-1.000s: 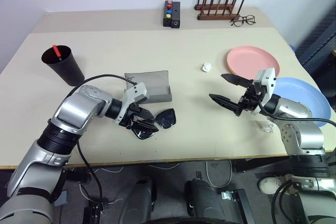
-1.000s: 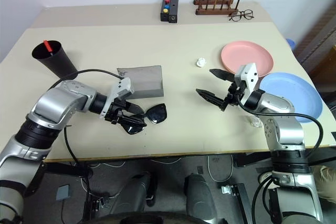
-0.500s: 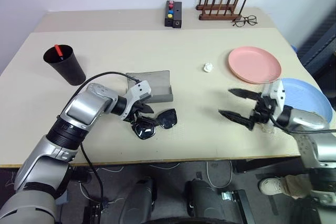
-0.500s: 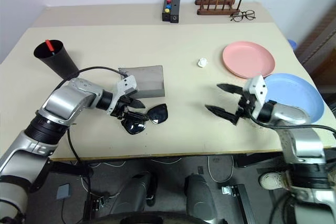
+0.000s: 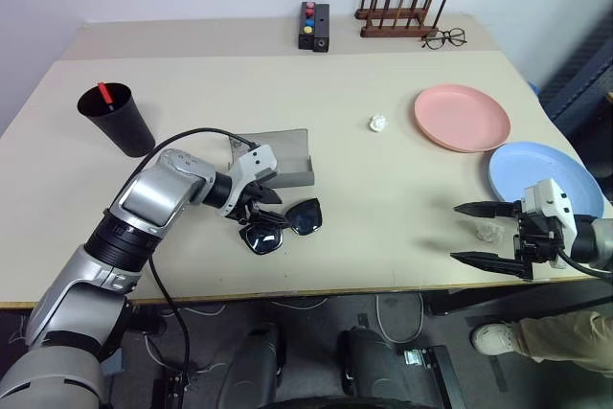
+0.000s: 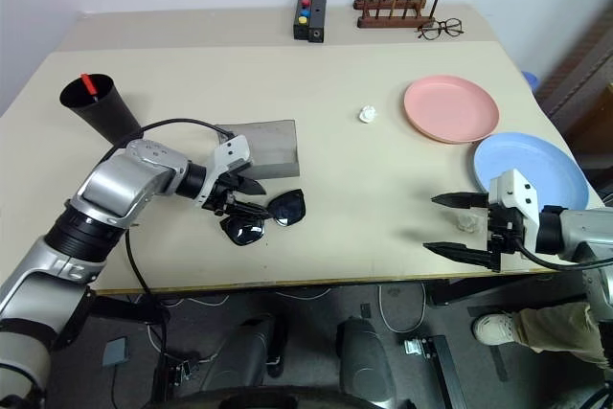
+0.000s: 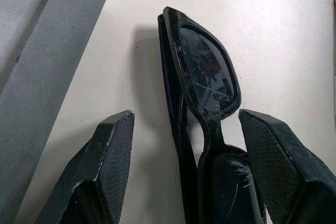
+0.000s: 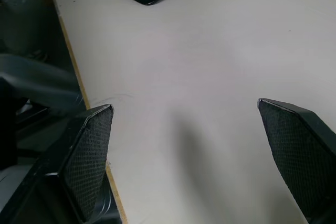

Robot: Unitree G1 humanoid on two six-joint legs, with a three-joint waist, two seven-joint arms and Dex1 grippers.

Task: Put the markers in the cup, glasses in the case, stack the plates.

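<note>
Your left pincer [image 7: 184, 145] stands with its two black fingers apart, one on each side of the black thick-framed sunglasses with dark lenses [image 5: 283, 225]. In the left wrist view the frame lies in the gap nearer one finger, and you cannot tell whether that finger touches it; the other finger stands clear. The sunglasses lie on the beige table [image 5: 383, 198], not lifted. Just beside this pincer, on its far side, lies the grey rectangular hard-shell case [image 5: 278, 158], its lid open.

Your right pincer [image 5: 487, 235] is spread wide and has hold of nothing. It hangs over the near edge of the table, fingers pointing toward the middle. A small clear crumpled scrap [image 5: 488, 230] lies on the table close to it, seen between its fingers. Just beyond it is the light blue round plastic plate [image 5: 536, 171], and past that, apart from the blue one, the salmon pink round plastic plate [image 5: 462, 117].

Well away from the left pincer, toward the far left of the table, stands the tall black tapered tumbler [image 5: 117, 120] with a red-capped marker [image 5: 103, 94] in it. A small white crumpled ball [image 5: 378, 123] lies between the case and the pink plate.
</note>
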